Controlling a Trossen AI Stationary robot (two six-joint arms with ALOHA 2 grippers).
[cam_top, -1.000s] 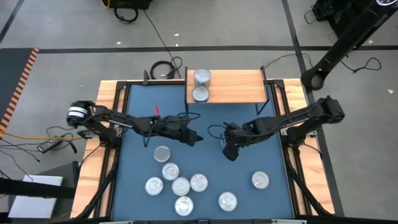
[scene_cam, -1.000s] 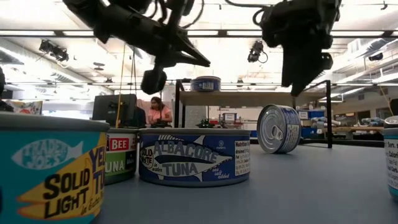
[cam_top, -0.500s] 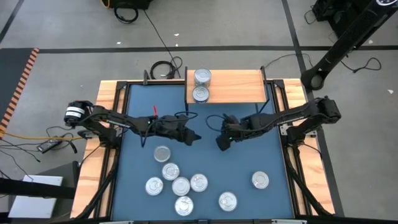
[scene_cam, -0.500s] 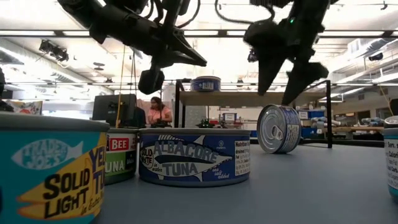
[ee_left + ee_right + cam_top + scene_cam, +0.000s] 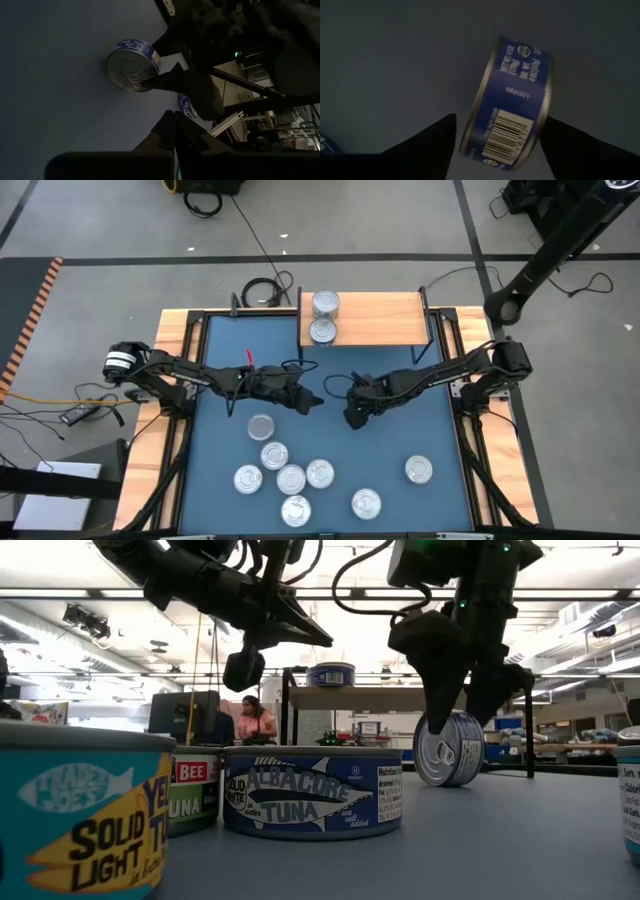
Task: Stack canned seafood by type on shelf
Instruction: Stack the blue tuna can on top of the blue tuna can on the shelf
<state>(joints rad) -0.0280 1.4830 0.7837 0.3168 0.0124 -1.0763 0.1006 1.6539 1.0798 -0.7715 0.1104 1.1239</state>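
Mid-table, right end effector (image 5: 463, 700) straddles a can on edge (image 5: 450, 747), fingers spread.

Both arms are matte black, built of slim jointed links with thin black cables looping along them. The left arm (image 5: 200, 377) carries a white-and-black cylindrical joint near its base and a small red marking midway. A green indicator light glows on the right arm (image 5: 440, 375). Each pincer ends in two dark, tapering fingers.
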